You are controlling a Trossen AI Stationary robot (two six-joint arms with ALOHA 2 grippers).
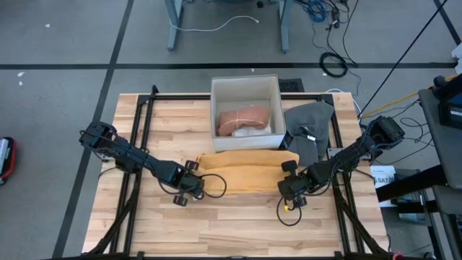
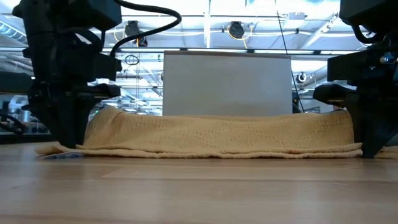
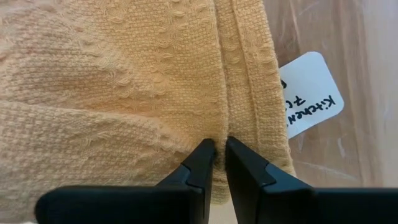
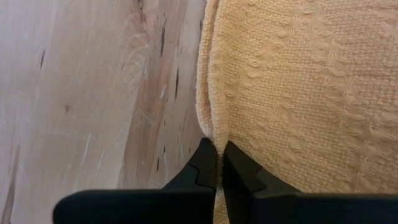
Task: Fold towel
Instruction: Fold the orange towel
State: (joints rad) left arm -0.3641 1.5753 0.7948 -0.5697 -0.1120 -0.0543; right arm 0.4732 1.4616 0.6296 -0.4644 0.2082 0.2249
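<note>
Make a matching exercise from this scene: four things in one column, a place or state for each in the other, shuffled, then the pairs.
Things:
1. yellow towel
2. white bin
3. grey cloth
4. left gripper

Places or states:
A. part open around the towel's edge
B. beside the bin, toward the right arm
C. spread between both grippers
D. holds a pink cloth

Pairs: 1-C, 2-D, 3-B, 4-A
</note>
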